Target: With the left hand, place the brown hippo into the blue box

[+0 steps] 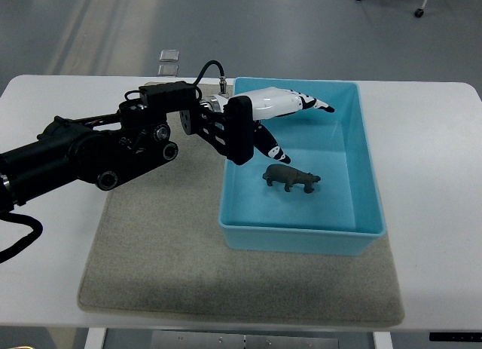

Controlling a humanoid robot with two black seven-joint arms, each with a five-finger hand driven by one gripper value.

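1 matte brown hippo (291,178) inside glossy rectangular blue box (360,168), beneath spread-fingered left robot hand (280,111)

Worktop and what rests on it.
The worktop (440,183) is white with rounded far corners and spans nearly the full width of the view; its near edge runs along the bottom of the frame. A grey-beige felt mat (166,266) lies flat on it, roughly central, with white margin showing on the left, right and far sides. A blue box (301,240), open-topped and rectangular, stands on the right half of the mat, its right wall close to the mat's right edge. Beyond the worktop's far edge, two small pale squares (169,61) appear to lie on the grey floor (301,25), though the view is too poor to identify them.
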